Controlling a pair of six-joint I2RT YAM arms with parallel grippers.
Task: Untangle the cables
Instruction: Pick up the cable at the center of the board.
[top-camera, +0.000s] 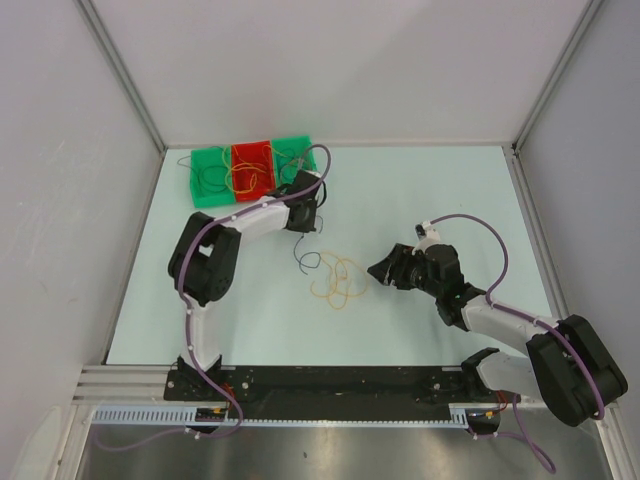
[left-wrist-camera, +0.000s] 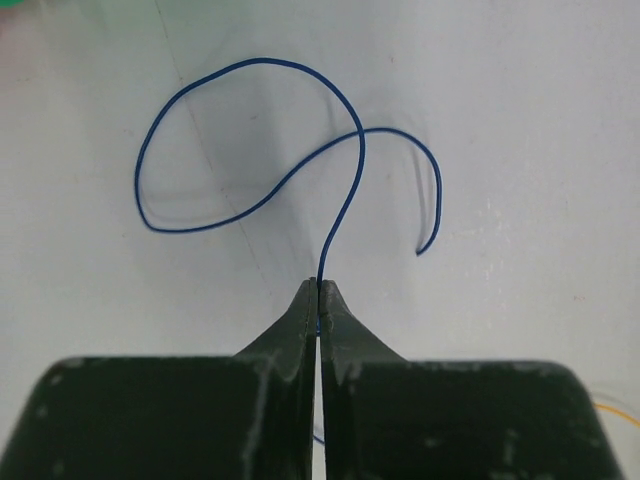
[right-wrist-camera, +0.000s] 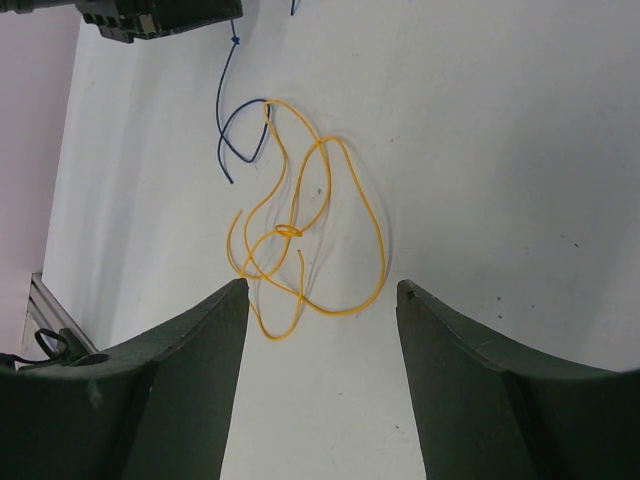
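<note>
The left gripper (left-wrist-camera: 318, 292) is pinched tight on a thin blue cable (left-wrist-camera: 250, 62), which curls away from the tips in an open loop over the pale green table (top-camera: 450, 190), just in front of a green-red-green tray (top-camera: 200, 195) holding more cables. Right of it, mid-table, a yellow-orange cable lies looped and knotted, and the right gripper (right-wrist-camera: 322, 290) hovers beside it, fingers spread and empty. Plain white walls stand around, and the tray's cables are too fine to tell apart.
</note>
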